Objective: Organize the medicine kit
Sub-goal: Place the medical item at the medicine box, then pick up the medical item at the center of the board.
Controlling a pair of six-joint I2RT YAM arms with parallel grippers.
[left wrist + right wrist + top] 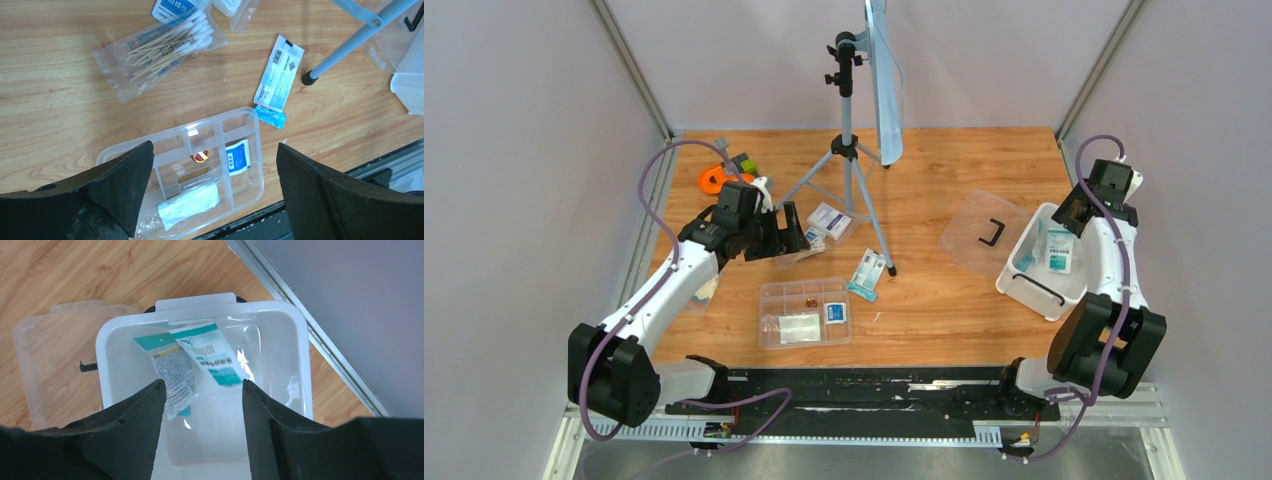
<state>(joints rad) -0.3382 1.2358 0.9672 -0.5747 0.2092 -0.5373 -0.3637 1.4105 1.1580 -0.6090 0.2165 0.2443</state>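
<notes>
Medicine kit tub (200, 310) looks mid-fill: right gripper (202, 385) above it, jaws parted, teal packets (207, 352) loose inside. Left gripper (214, 150) is wide and empty; I'd guess the cotton swab bag (160, 47) is next.

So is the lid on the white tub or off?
Off. The clear lid lies flat beside the white tub, whose open top shows packets inside.

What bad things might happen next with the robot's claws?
The open right claw hangs low over the white plastic tub; it might bump the rim or snag the teal-and-white packets inside. The open left claw works near the grey tripod leg and might knock it while reaching for the clear bag of cotton swabs.
</notes>
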